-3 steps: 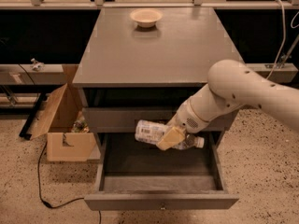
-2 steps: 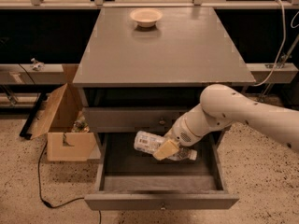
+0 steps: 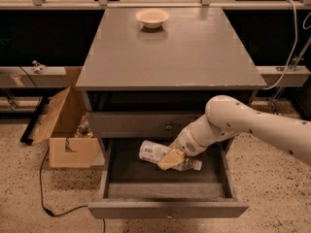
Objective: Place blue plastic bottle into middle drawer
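Observation:
The blue plastic bottle (image 3: 154, 152) is clear with a pale printed label. It lies on its side inside the pulled-out middle drawer (image 3: 146, 209), low over the drawer floor; I cannot tell if it touches it. My gripper (image 3: 170, 159) reaches in from the right and is shut on the bottle near its middle, with a cream-coloured finger (image 3: 173, 156) across its front. The bottle's cap end (image 3: 194, 165) sticks out to the right, below the wrist.
The upper drawer (image 3: 141, 125) is closed just above my wrist. A cream bowl (image 3: 152, 17) stands at the back of the cabinet top (image 3: 170, 57). An open cardboard box (image 3: 68, 130) and a black cable (image 3: 53, 210) lie on the floor to the left.
My gripper has moved down and a little left with the bottle, from in front of the upper drawer into the open middle drawer.

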`<state>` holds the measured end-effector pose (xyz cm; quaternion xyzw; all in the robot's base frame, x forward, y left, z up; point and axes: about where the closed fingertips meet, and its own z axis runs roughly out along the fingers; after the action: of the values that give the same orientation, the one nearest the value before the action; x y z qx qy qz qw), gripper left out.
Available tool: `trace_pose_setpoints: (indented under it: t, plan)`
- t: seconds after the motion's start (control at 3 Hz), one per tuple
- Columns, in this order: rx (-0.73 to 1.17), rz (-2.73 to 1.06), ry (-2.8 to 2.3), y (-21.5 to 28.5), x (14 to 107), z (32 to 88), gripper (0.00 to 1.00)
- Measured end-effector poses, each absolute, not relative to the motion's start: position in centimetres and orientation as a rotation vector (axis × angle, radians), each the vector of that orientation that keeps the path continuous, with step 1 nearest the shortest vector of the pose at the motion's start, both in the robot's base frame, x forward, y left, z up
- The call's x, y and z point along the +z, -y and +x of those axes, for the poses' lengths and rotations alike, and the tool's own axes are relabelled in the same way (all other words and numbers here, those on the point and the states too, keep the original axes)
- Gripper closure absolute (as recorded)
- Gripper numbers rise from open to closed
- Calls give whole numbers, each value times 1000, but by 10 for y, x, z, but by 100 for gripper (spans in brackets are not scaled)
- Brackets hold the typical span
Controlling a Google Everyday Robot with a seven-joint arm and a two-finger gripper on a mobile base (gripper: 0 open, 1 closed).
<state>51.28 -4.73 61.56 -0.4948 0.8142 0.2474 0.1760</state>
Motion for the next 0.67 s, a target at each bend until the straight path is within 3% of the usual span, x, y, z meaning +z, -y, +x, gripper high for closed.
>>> trace_pose_setpoints:
  t: [0.67]
  plan:
    - [727, -1258, -2381, 53, 521, 542, 100]
